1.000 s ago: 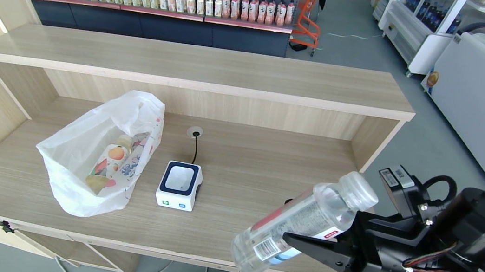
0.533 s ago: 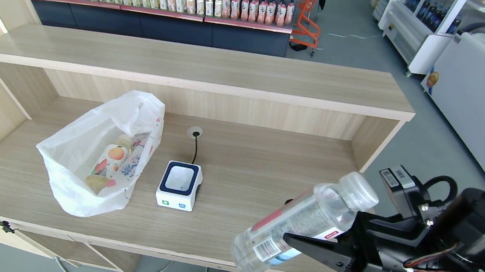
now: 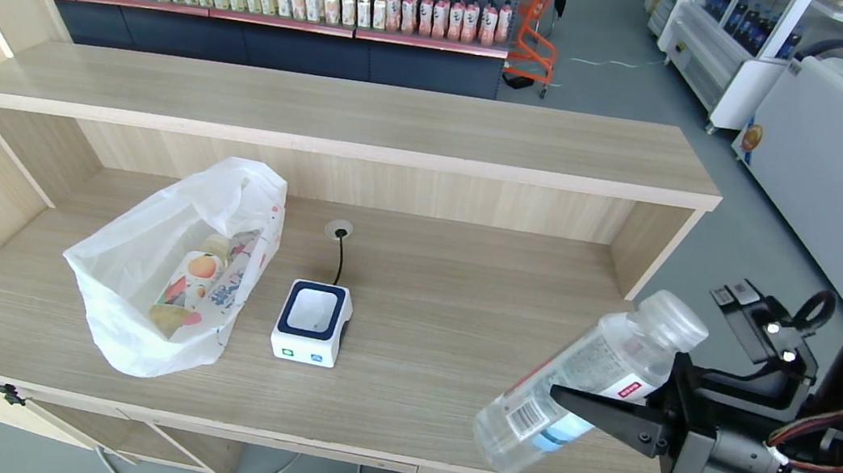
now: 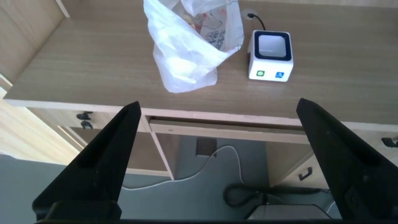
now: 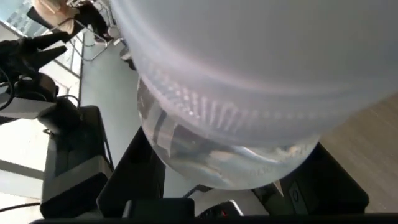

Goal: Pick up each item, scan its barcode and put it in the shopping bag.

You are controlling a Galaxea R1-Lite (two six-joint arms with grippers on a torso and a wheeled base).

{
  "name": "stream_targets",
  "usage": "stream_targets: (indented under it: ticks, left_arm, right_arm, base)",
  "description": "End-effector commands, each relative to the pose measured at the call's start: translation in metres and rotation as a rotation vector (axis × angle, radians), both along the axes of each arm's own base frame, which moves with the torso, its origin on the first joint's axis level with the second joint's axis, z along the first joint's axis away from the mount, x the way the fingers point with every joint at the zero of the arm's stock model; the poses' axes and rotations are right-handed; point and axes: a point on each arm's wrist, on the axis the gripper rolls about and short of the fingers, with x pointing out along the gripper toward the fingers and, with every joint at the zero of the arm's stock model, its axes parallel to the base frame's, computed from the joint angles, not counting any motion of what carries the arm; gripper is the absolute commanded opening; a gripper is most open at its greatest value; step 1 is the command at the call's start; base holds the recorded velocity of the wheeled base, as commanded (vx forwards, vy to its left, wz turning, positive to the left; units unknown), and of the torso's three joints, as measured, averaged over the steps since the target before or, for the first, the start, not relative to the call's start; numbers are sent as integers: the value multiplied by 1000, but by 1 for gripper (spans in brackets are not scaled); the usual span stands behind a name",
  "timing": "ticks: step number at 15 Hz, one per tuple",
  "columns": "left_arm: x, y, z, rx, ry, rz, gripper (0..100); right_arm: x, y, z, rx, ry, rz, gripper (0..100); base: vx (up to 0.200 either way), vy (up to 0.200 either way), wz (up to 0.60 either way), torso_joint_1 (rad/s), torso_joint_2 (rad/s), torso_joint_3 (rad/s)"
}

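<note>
bottle may slip

the right claw (image 3: 573, 393) clamps the tilted water bottle (image 3: 617, 360) over the front right corner of the counter (image 3: 444, 313), well apart from the scanner (image 3: 312, 321); a slack grip could drop it floorward. the left claw (image 4: 214, 111) gapes, holding nothing.

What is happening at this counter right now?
The right gripper holds a clear bottle, tilted, above the near right edge of the counter. The scanner sits mid-counter, and the bag lies to its left with a drink already inside. The left gripper is open, off the counter's near side.
</note>
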Motion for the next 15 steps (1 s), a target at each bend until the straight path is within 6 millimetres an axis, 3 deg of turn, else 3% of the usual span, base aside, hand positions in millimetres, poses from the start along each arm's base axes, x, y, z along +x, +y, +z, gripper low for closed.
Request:
stream_targets:
  ticks: [1,5,10,15]
  left_arm:
    - [0,0,0,0,0,1,100]
    - [0,0,0,0,0,1,100]
    - [0,0,0,0,0,2,100]
    - [0,0,0,3,-1,2,100]
  right_arm:
    - [-17,-41,25,-2,-29,-219,0]
    - [-30,-63,12,-41,66,-640,0]
    - [-55,-69,-4,-98,160,-715,0]
    - [-53,-79,0,-151,281,-953,0]
  base:
    - [0,0,0,0,0,0]
    - [0,0,0,0,0,0]
    - [0,0,0,0,0,0]
    - [0,0,0,0,0,0]
